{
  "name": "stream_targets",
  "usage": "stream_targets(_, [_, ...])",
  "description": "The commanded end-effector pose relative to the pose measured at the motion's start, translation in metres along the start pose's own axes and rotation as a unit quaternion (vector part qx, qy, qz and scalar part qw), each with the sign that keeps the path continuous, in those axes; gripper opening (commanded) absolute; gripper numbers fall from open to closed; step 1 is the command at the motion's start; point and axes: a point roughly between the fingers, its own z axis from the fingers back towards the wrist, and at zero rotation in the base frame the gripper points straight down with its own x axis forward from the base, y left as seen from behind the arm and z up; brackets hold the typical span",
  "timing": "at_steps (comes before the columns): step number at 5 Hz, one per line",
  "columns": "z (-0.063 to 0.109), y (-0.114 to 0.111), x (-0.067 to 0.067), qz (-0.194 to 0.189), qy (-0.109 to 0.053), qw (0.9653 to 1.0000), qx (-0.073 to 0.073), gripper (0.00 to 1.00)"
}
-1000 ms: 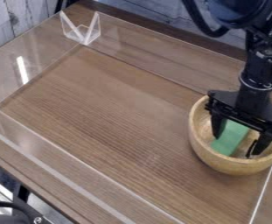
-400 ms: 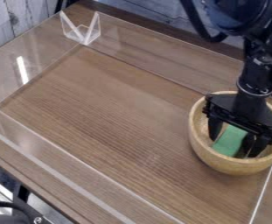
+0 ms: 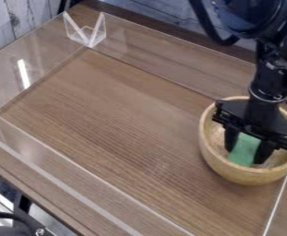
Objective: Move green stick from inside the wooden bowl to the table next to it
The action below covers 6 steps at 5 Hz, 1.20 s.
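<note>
The black gripper (image 3: 253,142) has its fingers down in the wooden bowl (image 3: 217,160), and they are closed upon the green stick (image 3: 243,149), one finger at each side of it. The stick is inside the bowl, under the gripper. The bowl stands on the brown table (image 3: 109,111), at about four o'clock in the view, and the arm reaches it from one o'clock. A wide bare area of wood lies from the bowl toward nine o'clock. A clear acrylic piece (image 3: 88,30) stands near the table edge at eleven o'clock.
</note>
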Motion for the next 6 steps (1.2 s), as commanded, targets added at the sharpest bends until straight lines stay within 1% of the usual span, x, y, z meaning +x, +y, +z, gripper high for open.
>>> stream_targets(1, [0.0097, -0.0020, 0.0029, 0.001, -0.005, 1.0000, -0.007, 0.00])
stream_targets(3, [0.0112, -0.0028, -0.0005, 0.002, 0.012, 0.9998, -0.012, 0.00])
stream_targets(6, [0.0103, -0.0034, -0.0047, 0.000, 0.027, 0.9995, -0.013, 0.00])
